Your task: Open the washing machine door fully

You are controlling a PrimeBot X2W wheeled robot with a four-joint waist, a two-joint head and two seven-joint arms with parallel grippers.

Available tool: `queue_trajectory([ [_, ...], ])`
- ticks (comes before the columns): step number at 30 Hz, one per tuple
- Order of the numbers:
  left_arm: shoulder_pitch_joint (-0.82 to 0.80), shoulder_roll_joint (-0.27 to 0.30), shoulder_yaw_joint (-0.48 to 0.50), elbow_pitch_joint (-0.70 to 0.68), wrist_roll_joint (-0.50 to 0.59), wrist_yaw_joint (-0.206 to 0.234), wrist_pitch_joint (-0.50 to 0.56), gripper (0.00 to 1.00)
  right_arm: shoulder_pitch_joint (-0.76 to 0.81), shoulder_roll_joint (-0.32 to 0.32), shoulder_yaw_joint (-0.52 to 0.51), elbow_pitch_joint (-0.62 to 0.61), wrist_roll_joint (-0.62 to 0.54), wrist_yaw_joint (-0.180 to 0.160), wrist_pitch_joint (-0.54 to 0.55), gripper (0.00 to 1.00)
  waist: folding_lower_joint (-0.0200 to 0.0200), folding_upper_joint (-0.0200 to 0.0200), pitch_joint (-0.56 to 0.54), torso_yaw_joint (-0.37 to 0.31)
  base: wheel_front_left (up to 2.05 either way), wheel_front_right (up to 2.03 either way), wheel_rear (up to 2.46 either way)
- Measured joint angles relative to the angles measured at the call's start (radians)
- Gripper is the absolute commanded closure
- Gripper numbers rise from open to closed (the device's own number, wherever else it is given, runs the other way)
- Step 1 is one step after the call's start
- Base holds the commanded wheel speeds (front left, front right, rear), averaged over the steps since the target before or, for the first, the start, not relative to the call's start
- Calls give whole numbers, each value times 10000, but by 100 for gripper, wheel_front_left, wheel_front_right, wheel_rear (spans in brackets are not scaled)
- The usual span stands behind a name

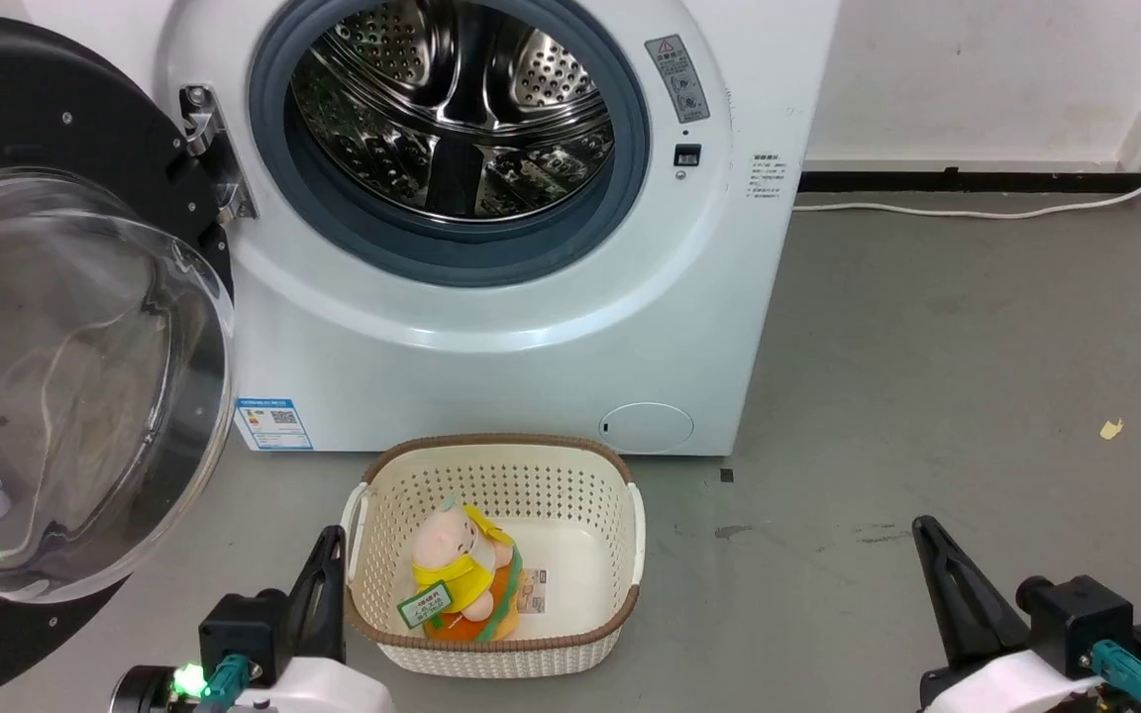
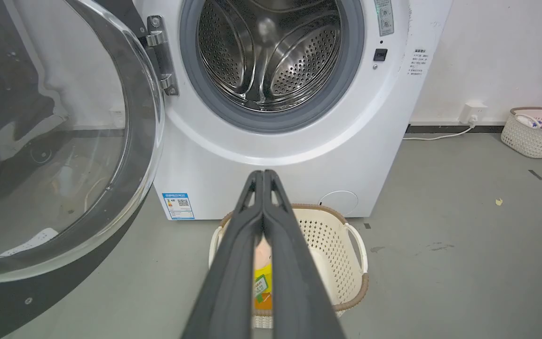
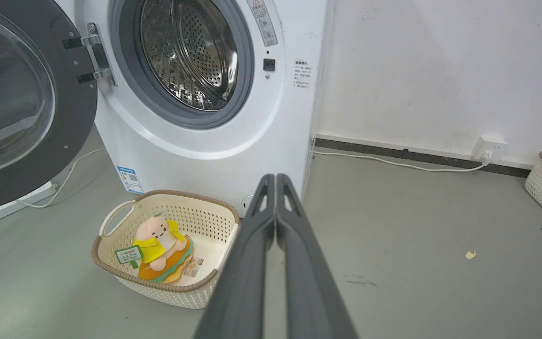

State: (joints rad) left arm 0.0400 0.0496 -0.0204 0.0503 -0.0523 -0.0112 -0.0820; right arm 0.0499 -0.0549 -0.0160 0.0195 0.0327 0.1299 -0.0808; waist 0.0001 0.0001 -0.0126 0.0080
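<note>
At my left, door (image 1: 65,327): swung wide.
Left gripper (image 2: 263,173), right gripper (image 3: 275,176): my fingers pressed together, empty.
Finish, I'd say: nudge it outward, gently.

Grey sticker (image 1: 677,77), washer front (image 1: 531,366), upper right: warning triangle. Blue label (image 1: 273,424), lower left: QR code. Lettering illegible.

Grey floor (image 1: 927,347), washer (image 1: 491,356), basket (image 1: 501,442) (plush (image 1: 457,569) inside) — yellow scrap (image 1: 1111,429)
</note>
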Motion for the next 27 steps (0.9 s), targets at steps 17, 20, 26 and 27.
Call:
queue_trajectory([
  [17,-46,-2,58,-196,169,13,351,100,-188,0,59,-54,-104,0,351,100,-1,0,56,-36,0,0,0],
  [20,-79,-2,75,-236,245,35,453,100,-198,0,79,-61,-153,0,439,100,0,0,69,-44,0,0,0],
  [26,-205,0,100,-324,328,82,558,100,-238,2,107,-96,-176,0,560,100,-1,0,91,-58,0,0,0],
  [27,-205,0,113,-347,332,82,617,100,-241,2,119,-107,-176,0,621,100,0,0,98,-63,0,0,0],
])
